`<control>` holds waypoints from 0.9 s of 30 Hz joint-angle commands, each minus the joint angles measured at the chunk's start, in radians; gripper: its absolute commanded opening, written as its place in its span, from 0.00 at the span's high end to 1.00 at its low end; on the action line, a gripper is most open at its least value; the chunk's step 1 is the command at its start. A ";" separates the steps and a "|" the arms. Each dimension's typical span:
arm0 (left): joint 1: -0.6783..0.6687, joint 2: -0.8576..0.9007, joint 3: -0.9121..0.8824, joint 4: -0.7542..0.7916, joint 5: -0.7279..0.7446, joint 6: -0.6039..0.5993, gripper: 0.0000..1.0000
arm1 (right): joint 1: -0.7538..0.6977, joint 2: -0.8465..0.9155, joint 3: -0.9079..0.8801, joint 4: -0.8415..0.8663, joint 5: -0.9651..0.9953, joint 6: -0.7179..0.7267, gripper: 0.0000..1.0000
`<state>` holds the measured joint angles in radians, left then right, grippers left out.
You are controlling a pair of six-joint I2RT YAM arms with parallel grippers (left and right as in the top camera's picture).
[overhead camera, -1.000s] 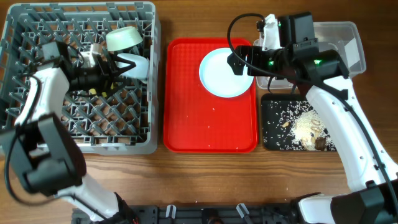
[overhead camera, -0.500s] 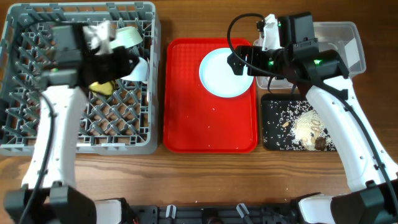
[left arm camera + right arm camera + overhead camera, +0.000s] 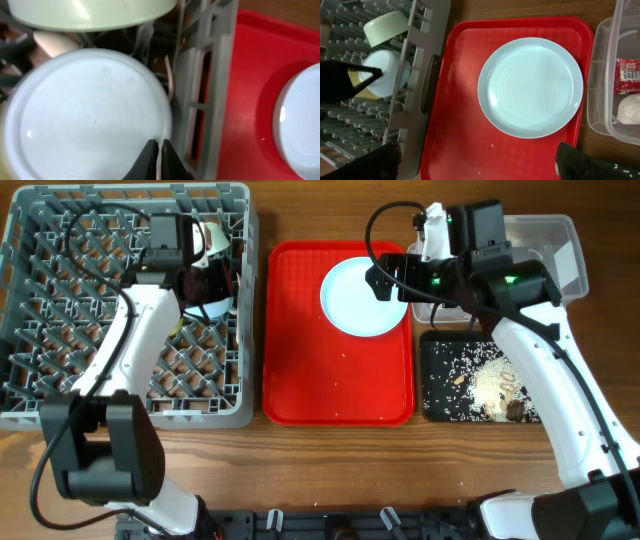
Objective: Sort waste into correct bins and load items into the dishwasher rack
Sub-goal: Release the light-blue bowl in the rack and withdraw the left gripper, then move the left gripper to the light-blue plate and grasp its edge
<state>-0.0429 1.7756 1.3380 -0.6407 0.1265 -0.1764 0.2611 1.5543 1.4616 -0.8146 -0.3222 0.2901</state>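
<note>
Left hand (image 3: 159, 147) was pinched shut on the blue bowl (image 3: 85, 115) rim, seating it in the rack (image 3: 200, 90). Right hand (image 3: 477, 162) hung wide over the plate (image 3: 530, 87) on the tray (image 3: 460, 100). Next, probably: release bowl, grab plate by its edge.

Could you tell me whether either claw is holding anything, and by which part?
The left claw pinches the light-blue bowl by its rim; the right claw is open, holding nothing.
</note>
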 commanded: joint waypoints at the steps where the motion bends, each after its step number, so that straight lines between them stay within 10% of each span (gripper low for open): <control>1: 0.004 -0.003 -0.003 -0.026 -0.027 0.005 0.96 | 0.001 0.013 -0.002 0.002 -0.016 0.005 0.00; 3: 0.003 -0.029 -0.002 -0.027 -0.027 0.003 0.95 | 0.001 0.013 -0.002 0.002 -0.016 0.006 0.00; 5: 0.003 -0.081 -0.002 -0.012 -0.025 -0.055 0.64 | 0.001 0.013 -0.002 0.002 -0.016 0.005 0.00; 8: -0.014 -0.196 -0.002 0.051 0.112 -0.101 0.56 | 0.001 0.013 -0.002 0.002 -0.016 0.006 0.00; 12: -0.114 -0.240 -0.003 0.129 0.176 -0.155 0.19 | 0.001 0.013 -0.002 0.002 -0.016 0.005 0.00; 27: -0.388 0.167 -0.003 0.436 0.176 -0.267 0.22 | 0.001 0.013 -0.002 0.002 -0.016 0.006 0.00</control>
<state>-0.4297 1.8938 1.3342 -0.2337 0.2909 -0.4145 0.2611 1.5543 1.4616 -0.8150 -0.3222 0.2901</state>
